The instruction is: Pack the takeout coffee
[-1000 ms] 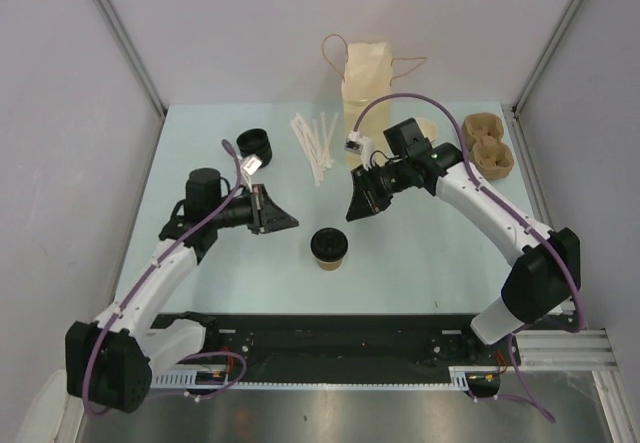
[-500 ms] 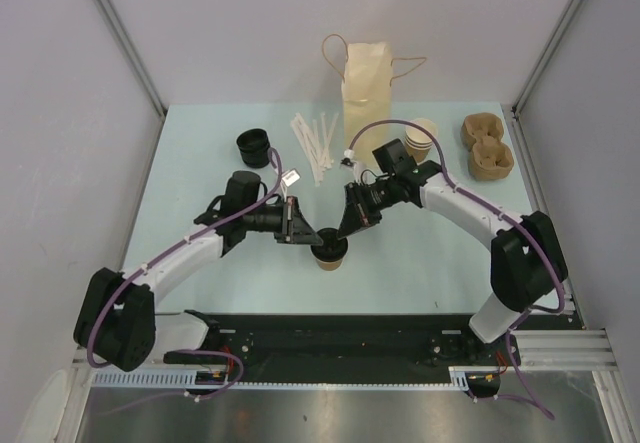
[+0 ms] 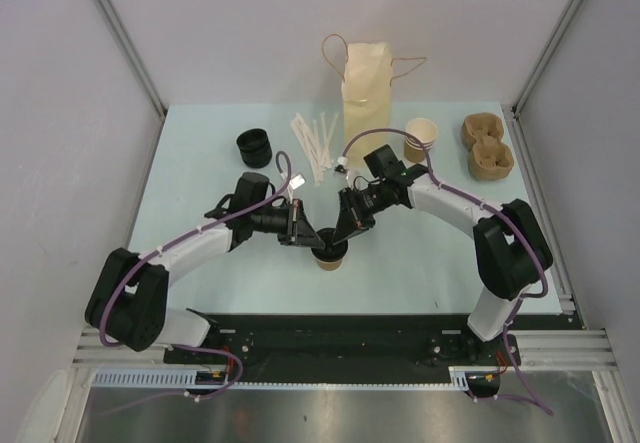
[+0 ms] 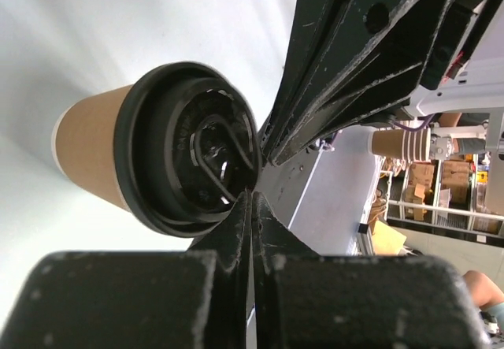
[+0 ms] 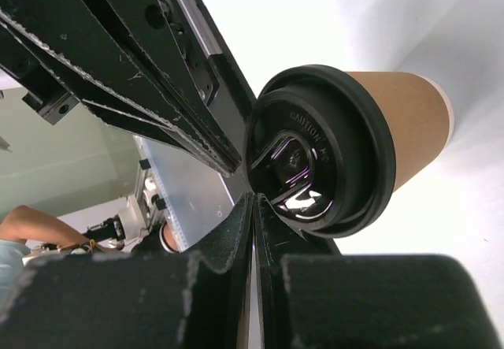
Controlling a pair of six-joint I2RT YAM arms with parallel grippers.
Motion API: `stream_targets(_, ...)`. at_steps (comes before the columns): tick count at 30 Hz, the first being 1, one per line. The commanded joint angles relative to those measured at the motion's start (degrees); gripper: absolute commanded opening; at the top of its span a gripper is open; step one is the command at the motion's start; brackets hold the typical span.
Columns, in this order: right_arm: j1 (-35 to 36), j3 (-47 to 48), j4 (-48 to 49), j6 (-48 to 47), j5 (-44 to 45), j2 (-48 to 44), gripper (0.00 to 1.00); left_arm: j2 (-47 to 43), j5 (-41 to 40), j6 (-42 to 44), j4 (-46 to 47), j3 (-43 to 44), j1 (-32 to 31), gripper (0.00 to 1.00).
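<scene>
The takeout coffee (image 3: 329, 252), a short tan cup with a black lid, stands upright at the table's front middle. It also shows in the left wrist view (image 4: 161, 160) and the right wrist view (image 5: 346, 144). My left gripper (image 3: 308, 235) is shut and empty, its tips touching the lid's left rim (image 4: 252, 195). My right gripper (image 3: 343, 231) is shut and empty, its tips at the lid's right rim (image 5: 253, 198). The tall paper bag (image 3: 366, 93) stands open at the back middle.
A stack of black lids (image 3: 254, 147) sits at the back left. White stir sticks (image 3: 315, 143) lie beside the bag. Stacked lidless cups (image 3: 420, 139) and a pulp cup carrier (image 3: 487, 146) sit at the back right.
Both arms came inward from either side of the table. Their shut tips now meet over the coffee cup's lid. The cup has not moved.
</scene>
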Motion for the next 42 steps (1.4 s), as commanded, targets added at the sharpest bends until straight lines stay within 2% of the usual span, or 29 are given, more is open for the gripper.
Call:
stream_targets(1,0.7,-0.5,1.9,0.9,-1.6,2.1,0.06,0.6,-1.5,1.7,0.5,-1.3,-0.5,0.0)
stream_targets(42,-1.3,-1.8,1.5,0.4,2.3,13.4,0.0,4.8,-7.9,3.6,-2.1,-2.4,-0.5,0.0)
